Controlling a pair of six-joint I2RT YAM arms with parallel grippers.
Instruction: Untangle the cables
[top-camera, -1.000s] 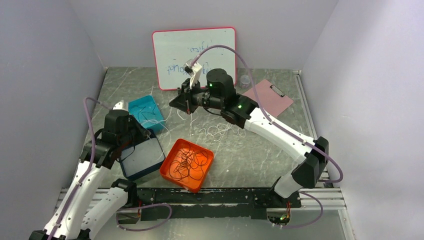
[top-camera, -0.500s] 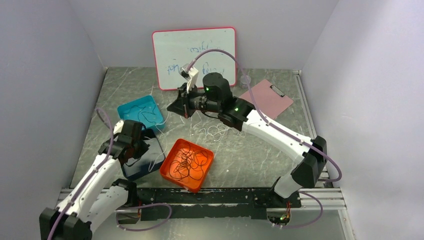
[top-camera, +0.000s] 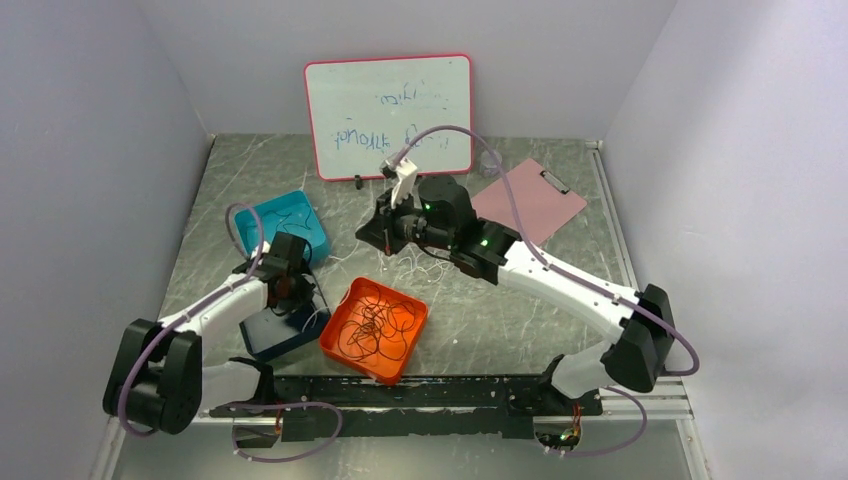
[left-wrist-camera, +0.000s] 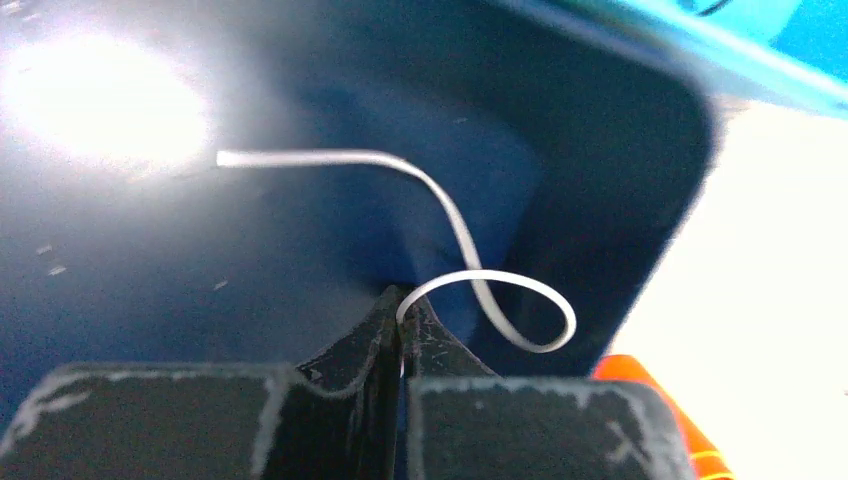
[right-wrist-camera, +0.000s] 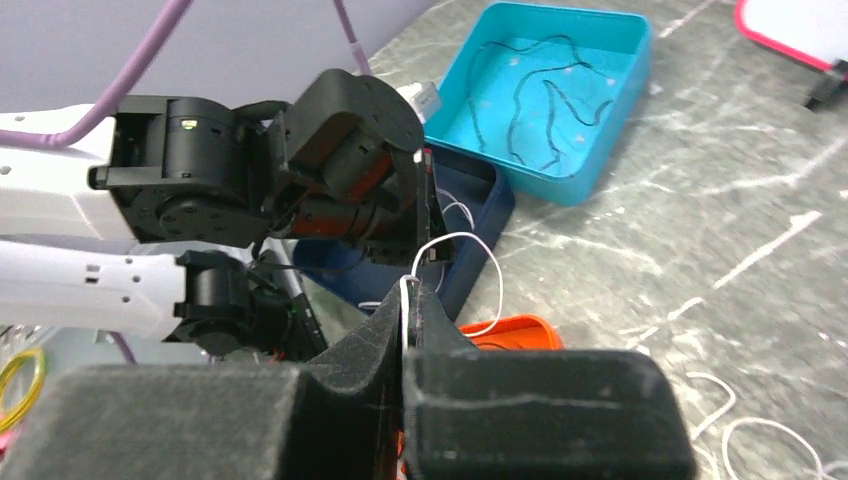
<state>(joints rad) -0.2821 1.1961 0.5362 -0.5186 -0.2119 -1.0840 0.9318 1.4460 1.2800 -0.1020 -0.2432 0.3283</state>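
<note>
Over by the left edge of the table, the left claw (left-wrist-camera: 400, 312) is down inside the dark blue tray (top-camera: 268, 335), clenched on a thin white cord (left-wrist-camera: 465, 232). The cord curls out from between the tips in a small loop, then bends off along the tray floor. Just behind that tray, further up the left edge, sits a teal tray (right-wrist-camera: 622, 110) with a few black cords (right-wrist-camera: 540, 95) lying loose in it.

Next over, close to the near edge, there's an orange tray (top-camera: 352, 365) holding a proper black tangle (top-camera: 375, 325), loops all over each other.

Around the middle of the table the right claw (right-wrist-camera: 405, 290) is pinched tight on a white cord too. From its wrist view that cord arcs up and over toward the left claw at the blue tray's rim, though I can't tell for sure if it's the same one. Some loose white cords (top-camera: 412, 266) lie on the bare table just below it.

The whiteboard (top-camera: 390, 110) leans at the far edge, and the pink clipboard (top-camera: 535, 200) lies toward the far right corner.
</note>
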